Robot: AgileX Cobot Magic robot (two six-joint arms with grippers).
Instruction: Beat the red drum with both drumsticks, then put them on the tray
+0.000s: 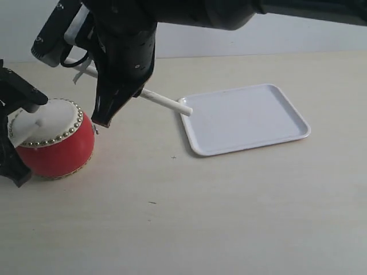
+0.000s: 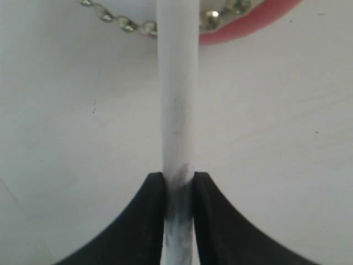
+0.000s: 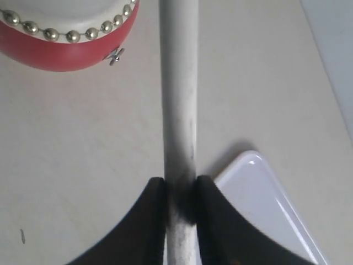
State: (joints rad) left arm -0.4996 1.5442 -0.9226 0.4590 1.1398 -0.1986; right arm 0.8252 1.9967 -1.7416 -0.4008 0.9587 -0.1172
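Observation:
The red drum (image 1: 54,143) stands at the left of the table. My left gripper (image 1: 10,134) is beside it, shut on a pale drumstick (image 1: 31,129) whose far end lies over the off-white skin. In the left wrist view that drumstick (image 2: 177,99) runs from the jaws to the drum's studded rim (image 2: 253,25). My right gripper (image 1: 106,114) reaches across from the right and hangs just right of the drum, shut on the second drumstick (image 1: 163,102), whose end reaches the far left corner of the white tray (image 1: 246,117). The right wrist view shows this drumstick (image 3: 179,83), the drum (image 3: 66,49) and the tray's corner (image 3: 265,199).
The right arm's black links (image 1: 189,11) span the top of the exterior view above the table. Bare cream tabletop (image 1: 200,217) lies in front of the drum and tray. A pale wall (image 1: 321,37) bounds the far edge.

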